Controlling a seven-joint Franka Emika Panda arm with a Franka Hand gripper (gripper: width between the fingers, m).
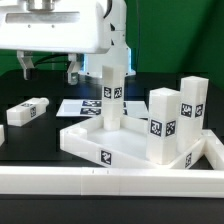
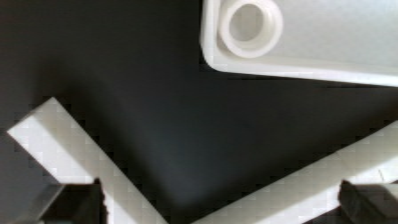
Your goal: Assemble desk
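- The gripper [image 1: 49, 72] hangs over the near part of the bench [image 1: 30, 145], toward the exterior view's left. Its jaws are released, spread wide with nothing between them.
- The tabletop [image 1: 95, 142] lies flat mid-bench, rim up.
- The far leg [image 1: 112, 95] stands upright at the tabletop's back corner.
- The near leg [image 1: 162, 125] and the right-hand leg [image 1: 192, 110] stand upright at its right side.
- The loose leg [image 1: 27, 112] lies on the bench, well apart to the left.
- The marker board [image 1: 80, 105] lies behind the tabletop.
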